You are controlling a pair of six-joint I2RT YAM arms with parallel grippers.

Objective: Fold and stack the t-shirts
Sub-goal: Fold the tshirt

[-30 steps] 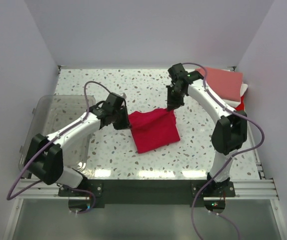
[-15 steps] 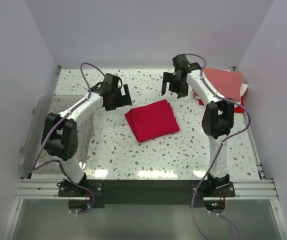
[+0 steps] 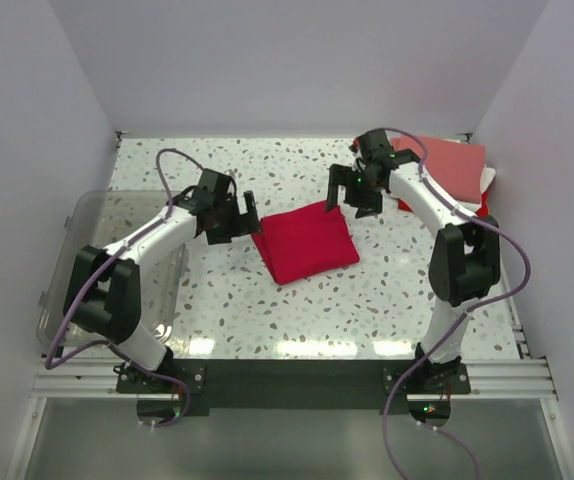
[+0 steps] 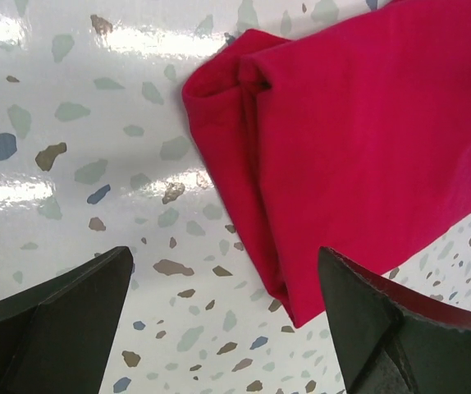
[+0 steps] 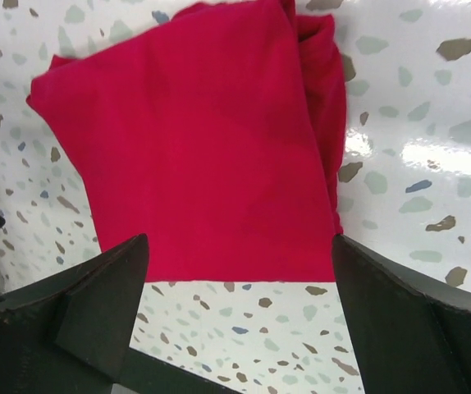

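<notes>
Spread fingers [image 4: 55, 320] moved nearer; crimson t-shirt [image 4: 367, 148] lies between them.

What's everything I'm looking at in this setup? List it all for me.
folded t-shirt: one, crimson-red, middle of the table, between the two grippers
stacked t-shirts: three layers showing, salmon-pink on top with white and red edges beneath, far right corner
bin: one, clear plastic, left side of the table
table: one, white with coloured speckles, under everything
left gripper: one, black on a white arm, open, just left of the crimson shirt
right gripper: one, black on a white arm, open, at the crimson shirt's far right corner
</notes>
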